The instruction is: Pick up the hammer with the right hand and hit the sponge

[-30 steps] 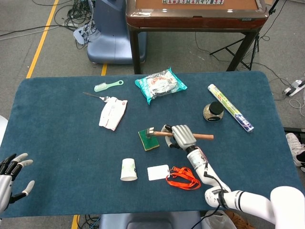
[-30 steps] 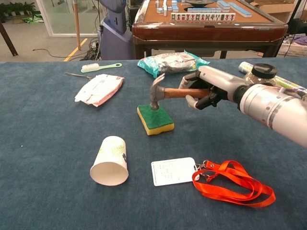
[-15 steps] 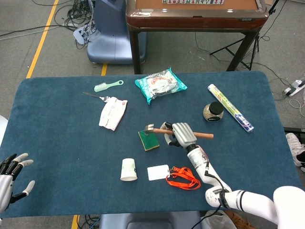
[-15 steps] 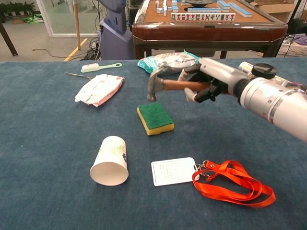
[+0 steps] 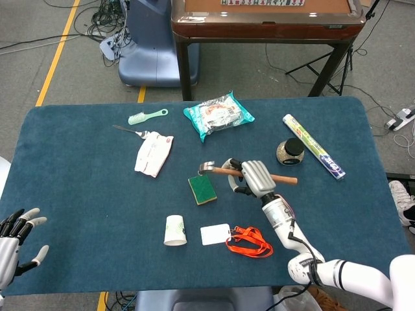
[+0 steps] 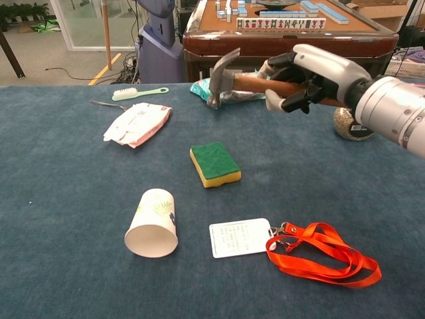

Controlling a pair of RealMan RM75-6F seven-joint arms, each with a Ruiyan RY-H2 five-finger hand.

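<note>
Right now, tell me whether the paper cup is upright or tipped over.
Tipped over. The paper cup lies on its side on the table, open mouth facing the chest camera.

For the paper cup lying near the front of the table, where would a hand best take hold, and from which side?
Grip the paper cup across its side wall, near the middle, coming down from above. It lies on its side with the open mouth toward the robot, so the rounded wall faces up with bare table on both sides for fingers. A light pinch is probably wise, since thin paper may crush.

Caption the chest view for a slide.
Right hand holds the wooden-handled hammer raised above the green-and-yellow sponge.
</note>
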